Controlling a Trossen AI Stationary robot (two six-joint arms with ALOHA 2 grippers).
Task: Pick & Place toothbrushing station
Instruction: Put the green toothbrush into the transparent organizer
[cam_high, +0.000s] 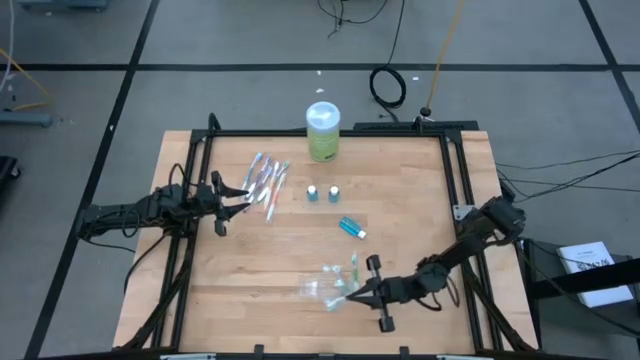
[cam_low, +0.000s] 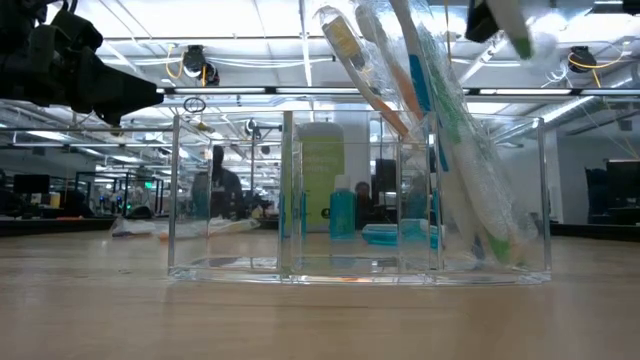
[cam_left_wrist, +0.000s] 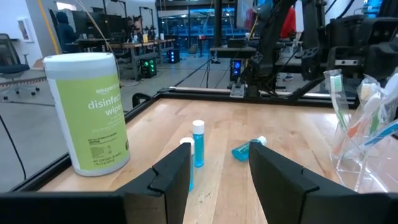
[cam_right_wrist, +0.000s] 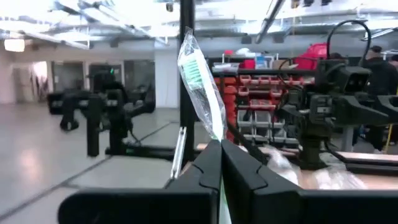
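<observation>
Gripping a wrapped toothbrush (cam_right_wrist: 200, 81), right gripper (cam_right_wrist: 221, 163) raised.

Toothbrushes (cam_high: 268, 184) lie left of two upright tubes (cam_high: 323, 192), canister (cam_high: 323, 131) behind.

Both arms are dark, almost black, built of slim jointed segments with bulkier housings at the joints. The left gripper (cam_left_wrist: 217, 174) and right gripper (cam_right_wrist: 221, 171) have broad, angular, matte black fingers.

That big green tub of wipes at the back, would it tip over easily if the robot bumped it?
Probably not: the wipes canister stands upright on a wide flat base. It would likely slide on the smooth wooden table. Lying down, its round body would likely roll.
</observation>
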